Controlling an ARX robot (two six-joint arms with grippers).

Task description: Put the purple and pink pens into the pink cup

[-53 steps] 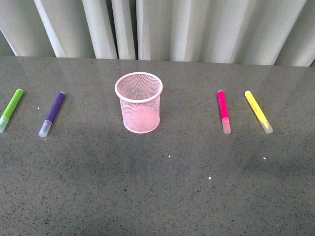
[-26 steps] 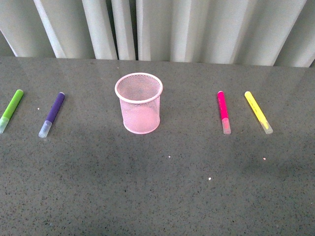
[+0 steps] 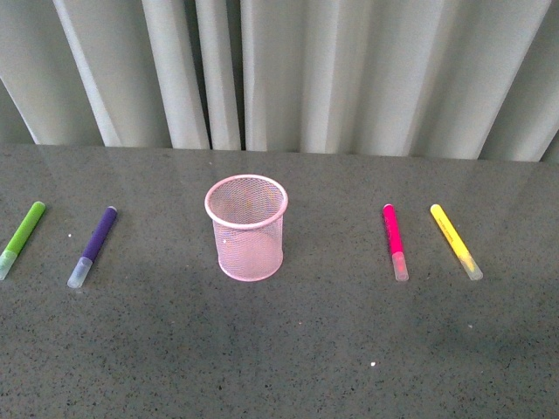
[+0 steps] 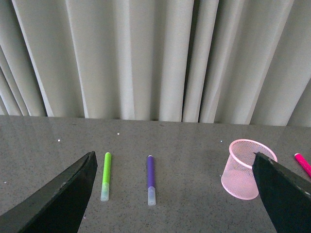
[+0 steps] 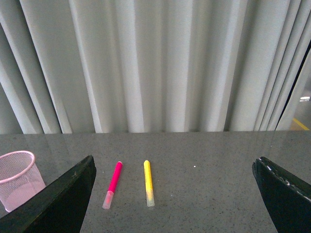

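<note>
Dark grey speckled tabletop [image 3: 279, 367] — pale pleated curtain [image 3: 349, 70] behind, soft light

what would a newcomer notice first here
The pink cup standing upright in the middle of the grey table draws the eye first. Then the bright pens lying flat either side: green marker and purple pen on the left, pink pen and yellow marker on the right, all apart from the cup.

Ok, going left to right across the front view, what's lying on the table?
lime-green marker → purple pen → pink cup → pink pen → yellow marker
</note>
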